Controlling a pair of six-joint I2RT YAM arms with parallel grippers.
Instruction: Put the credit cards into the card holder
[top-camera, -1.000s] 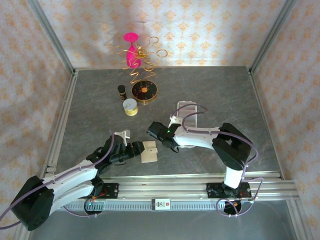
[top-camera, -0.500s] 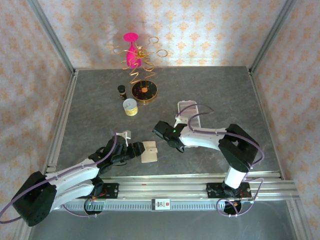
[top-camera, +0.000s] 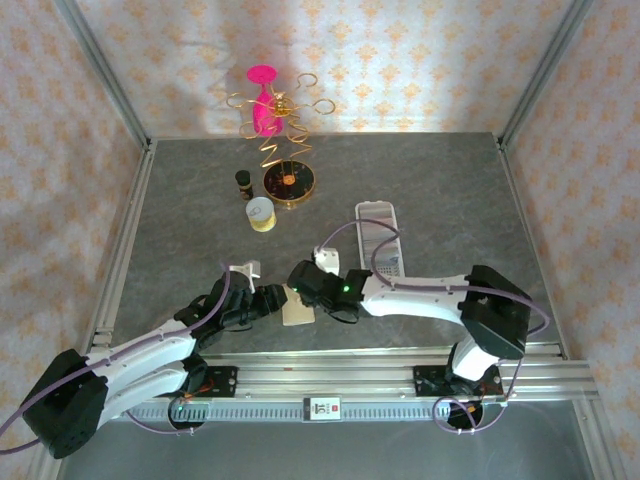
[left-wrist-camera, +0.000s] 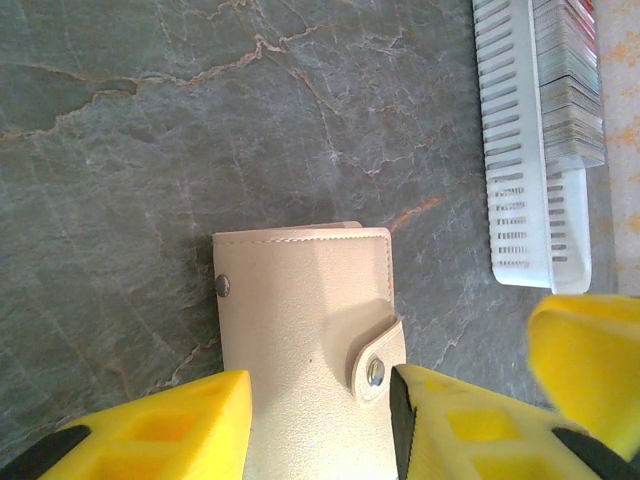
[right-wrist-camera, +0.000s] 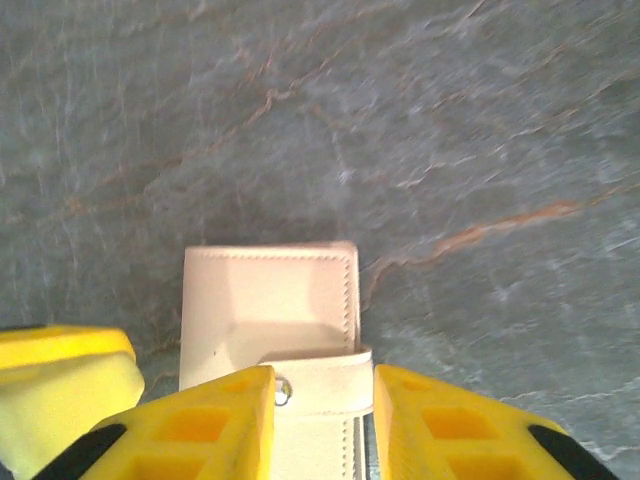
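The left claw (left-wrist-camera: 320, 390) and right claw (right-wrist-camera: 325, 385) straddled a beige stitched wallet (left-wrist-camera: 305, 320) by the veined grey surface's (top-camera: 450, 180) near edge. Their yellow fingers were parted, but they hid the wallet's ends, so I could not tell whether either gripped it. Beyond it, rightward, lay the slotted white basket, with credit cards (left-wrist-camera: 568, 70) stacked inside and partly cut off.

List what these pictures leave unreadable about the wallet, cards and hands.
- Wallet contents: hidden under its closed flap, left wrist view.
- Left hand and right hand grip: contact unclear; frame bottoms cut the wallet off.
- Credit cards in white basket: count cut by top edge, too small overhead.
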